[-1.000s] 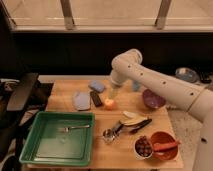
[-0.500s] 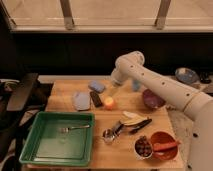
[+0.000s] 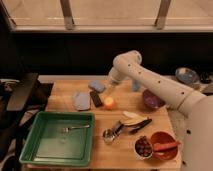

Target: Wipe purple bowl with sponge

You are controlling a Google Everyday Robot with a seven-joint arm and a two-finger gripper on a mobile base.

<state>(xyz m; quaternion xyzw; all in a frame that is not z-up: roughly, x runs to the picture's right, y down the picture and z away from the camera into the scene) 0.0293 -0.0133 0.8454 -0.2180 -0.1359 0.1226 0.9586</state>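
The fingers (image 3: 109, 89) of the robot's gripper (image 3: 111, 91) are spread apart and hold nothing. The gripper hangs at the end of a white arm (image 3: 150, 80) that reaches in from the right side and bends down over the back middle of a wooden surface (image 3: 127, 104).

The sponge (image 3: 96, 86), a small light-blue rounded block, lies on the surface just to the left of the gripper; they do not touch. The purple bowl (image 3: 151, 98) sits upright to the right of the gripper, under the arm and well apart from the sponge.

Just in front of the gripper is a small orange object (image 3: 109, 103), with a dark, flat object (image 3: 96, 98) just beside it on the left. Further left lies a pale grey-blue cloth-like piece (image 3: 81, 100). A small blue cup (image 3: 135, 85) stands behind the arm.

A green tray (image 3: 65, 115) fills the front left of the surface, with a fork (image 3: 75, 129) lying inside it. In the front middle are a metal scoop (image 3: 111, 133), a pale yellowish item (image 3: 134, 119) and a dark-handled utensil (image 3: 141, 125), lying close together. At the front right stands an orange-red bowl (image 3: 164, 145), and touching its left side is a small dish of dark round pieces (image 3: 143, 146). A blue bowl (image 3: 186, 76) sits at the far right rear.
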